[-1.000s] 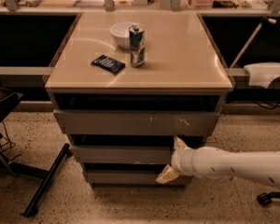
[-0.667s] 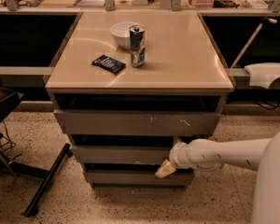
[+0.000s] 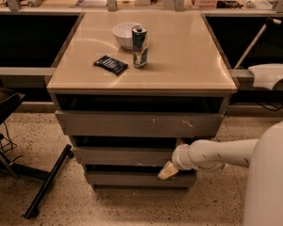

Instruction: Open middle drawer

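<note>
The middle drawer (image 3: 122, 155) is a plain grey front between the widest scratched top front (image 3: 141, 124) and the smallest bottom front (image 3: 132, 179). All three fronts stand slightly stepped, with dark gaps above them. My gripper (image 3: 168, 171) reaches in from the right on a white arm (image 3: 217, 153). Its cream tip sits at the lower right edge of the middle drawer front, over the gap above the bottom drawer. The wrist covers the right end of the middle drawer.
On the beige cabinet top (image 3: 188, 55) stand a white bowl (image 3: 124, 34), a can (image 3: 140, 46) and a dark flat packet (image 3: 111, 64). A black chair base (image 3: 47, 182) lies at the lower left. My white body (image 3: 271, 182) fills the lower right.
The gripper tip has moved down at the middle drawer's lower edge. My white body has come into view at the lower right. The drawers have not visibly moved.
</note>
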